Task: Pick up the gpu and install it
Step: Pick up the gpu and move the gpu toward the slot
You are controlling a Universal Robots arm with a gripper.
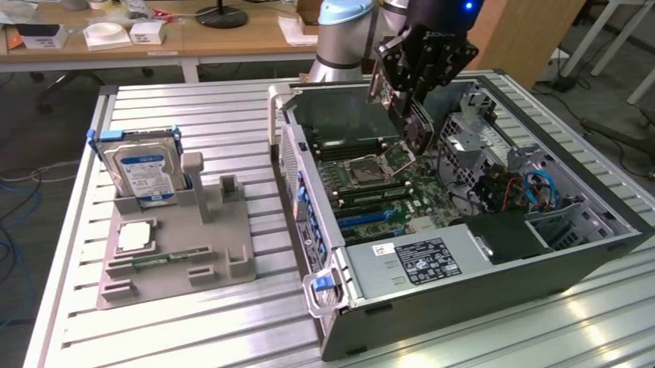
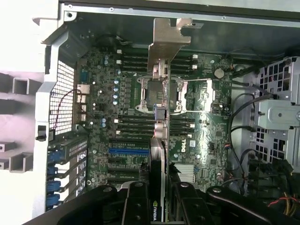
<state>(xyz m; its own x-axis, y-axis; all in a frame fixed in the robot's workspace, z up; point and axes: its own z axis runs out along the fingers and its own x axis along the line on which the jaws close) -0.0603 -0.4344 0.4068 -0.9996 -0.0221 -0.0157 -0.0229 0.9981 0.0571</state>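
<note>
My gripper hangs over the open computer case, shut on the gpu. The card is held on edge above the motherboard, near the CPU socket, and touches nothing below it. In the wrist view the gpu shows edge-on, running away from my gripper, with its silver end bracket at the far end. The black fingers clamp the card from both sides. A blue expansion slot lies on the board beside the card's line.
On the exterior view's left, a grey fixture holds a hard drive with a blue-and-white label, a CPU chip and a memory stick. Drive cages and cables fill the case's right side. A power supply sits at the front.
</note>
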